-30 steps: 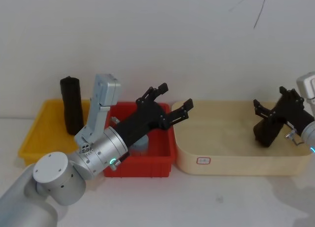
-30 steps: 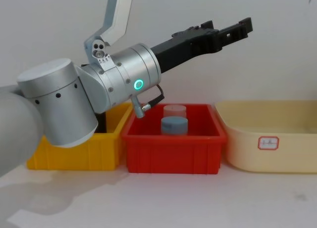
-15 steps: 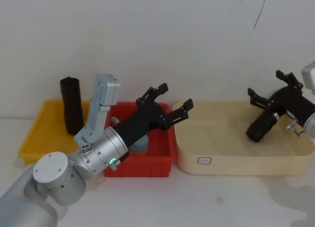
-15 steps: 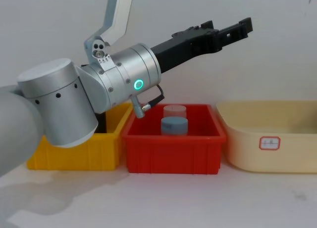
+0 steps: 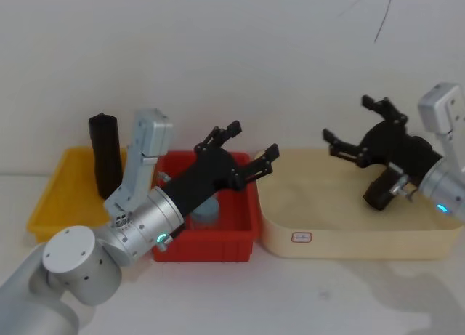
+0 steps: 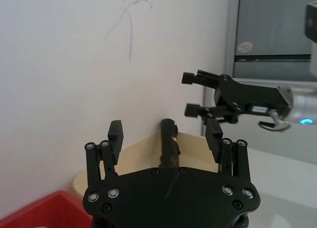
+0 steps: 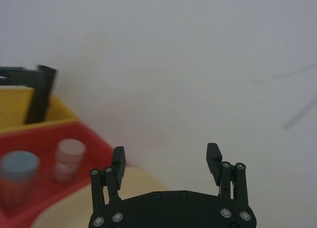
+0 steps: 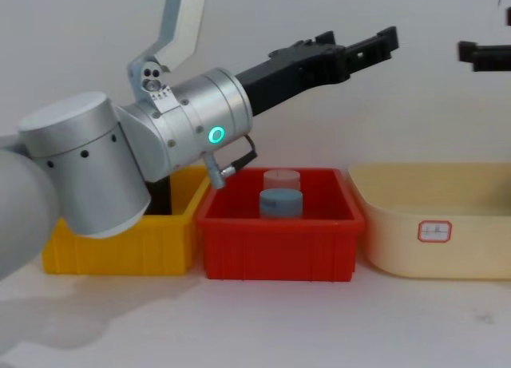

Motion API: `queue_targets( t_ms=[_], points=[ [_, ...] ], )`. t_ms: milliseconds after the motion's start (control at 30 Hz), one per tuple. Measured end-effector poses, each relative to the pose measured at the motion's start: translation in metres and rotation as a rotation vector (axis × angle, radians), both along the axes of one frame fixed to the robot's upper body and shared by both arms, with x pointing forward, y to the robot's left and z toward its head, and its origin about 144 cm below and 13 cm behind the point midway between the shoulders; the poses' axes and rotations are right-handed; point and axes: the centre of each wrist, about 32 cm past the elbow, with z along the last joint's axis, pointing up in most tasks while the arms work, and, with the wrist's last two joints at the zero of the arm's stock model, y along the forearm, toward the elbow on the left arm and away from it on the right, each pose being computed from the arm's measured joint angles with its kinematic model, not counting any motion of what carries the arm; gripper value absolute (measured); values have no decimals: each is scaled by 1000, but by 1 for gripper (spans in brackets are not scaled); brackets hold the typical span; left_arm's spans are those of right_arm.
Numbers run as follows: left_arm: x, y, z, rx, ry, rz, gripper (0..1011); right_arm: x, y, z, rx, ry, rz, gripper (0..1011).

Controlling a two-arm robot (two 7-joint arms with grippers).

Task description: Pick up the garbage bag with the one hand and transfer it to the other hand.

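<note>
The garbage bag [image 5: 378, 190], a black roll with a small red mark on its side, leans tilted in the cream tub [image 5: 349, 240]. It stands straight ahead in the left wrist view [image 6: 169, 144]. My right gripper [image 5: 346, 118] hangs open and empty above the tub, up and to the left of the roll and clear of it. Over the red bin [image 5: 218, 244], my left gripper [image 5: 253, 139] is raised and open with nothing in it, pointing toward the tub. The left wrist view shows both the left gripper [image 6: 164, 138] and the right gripper [image 6: 187, 93] open, well apart.
A plain black roll [image 5: 105, 155] stands in the yellow bin [image 5: 54, 204] at the left. The red bin [image 8: 279, 232] holds a blue cup [image 8: 281, 202] and a translucent cup [image 8: 281, 179]. A white wall rises close behind the bins.
My right gripper has risen from the roll in the tub and swung left toward the left gripper, empty. The roll is still leaning. The left gripper shifted slightly.
</note>
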Motion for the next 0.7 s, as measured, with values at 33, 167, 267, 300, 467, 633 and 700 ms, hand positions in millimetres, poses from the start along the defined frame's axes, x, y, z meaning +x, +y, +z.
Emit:
queue_targets(
  t_ms=[33, 167, 267, 300, 467, 633, 700],
  points=[
    [-1, 2, 0, 2, -4, 14, 1000, -1, 6, -1, -1, 3, 27, 1001],
    [-6, 9, 2, 3, -15, 49, 1000, -2, 20, -2, -2, 10, 86, 1001],
    [-10, 15, 4, 5, -25, 86, 1000, -2, 32, -4, -2, 20, 130, 1001],
    [-12, 17, 4, 5, -29, 96, 1000, -2, 36, -5, -2, 24, 141, 1002],
    [-21, 31, 6, 9, -47, 165, 1000, 0, 55, -8, -5, 41, 208, 1001],
    [-30, 43, 7, 12, -61, 229, 1000, 4, 69, -11, -11, 60, 255, 1001],
    [-35, 50, 8, 14, -69, 265, 1000, 6, 76, -12, -14, 70, 275, 1001]
  ],
)
